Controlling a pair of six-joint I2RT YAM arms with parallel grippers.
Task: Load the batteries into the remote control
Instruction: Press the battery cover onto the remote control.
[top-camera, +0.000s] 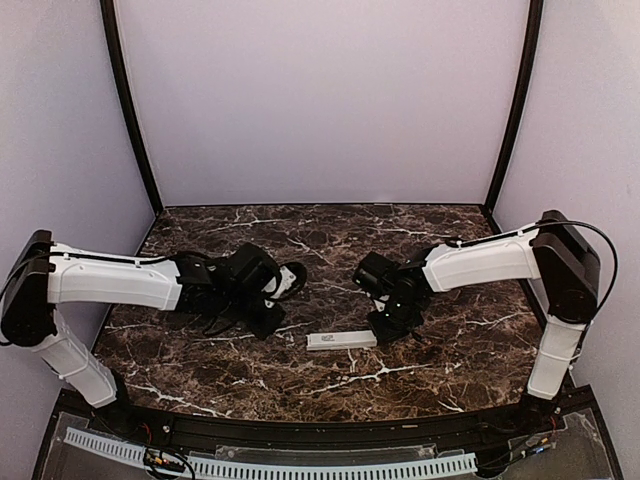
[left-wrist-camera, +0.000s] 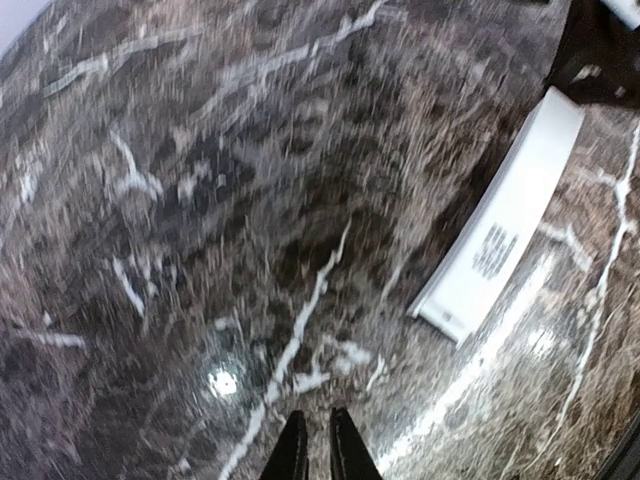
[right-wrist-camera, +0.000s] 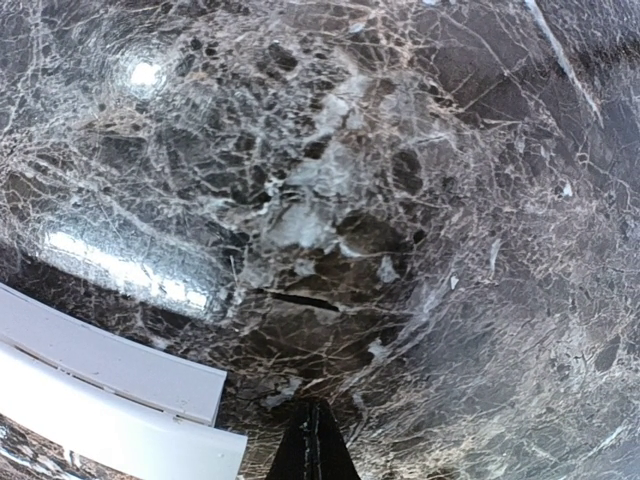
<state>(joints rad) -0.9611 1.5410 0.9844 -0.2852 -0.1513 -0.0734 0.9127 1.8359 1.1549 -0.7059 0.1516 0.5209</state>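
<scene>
Item one, the pale backdrop (top-camera: 320, 100) with its dark corner posts, fills the upper half of the overhead view. Item two, the dark marble-patterned table (top-camera: 420, 380), white-veined, spans the lower half. Item three, the left arm (top-camera: 110, 280), white with black joints, reaches in from the left edge toward the centre. Item four, the right arm (top-camera: 480, 262), likewise white and black, reaches in from the right edge, its black wrist low over the table. Item five, the remote control (top-camera: 341, 340), we record as a slim white bar lying flat just below the centre of the overhead frame, between the two wrists, with its right end just beside the right wrist. In the left wrist view it sits at the upper right, small print on its face; in the right wrist view it shows at the lower left as two stepped white layers. Item six, the left gripper (left-wrist-camera: 318, 450): its fingers (left-wrist-camera: 292, 455) are all but together, a thin slit between, nothing seen in it. Item seven, the right gripper (right-wrist-camera: 312, 445): tips pressed together, holding nothing.
</scene>
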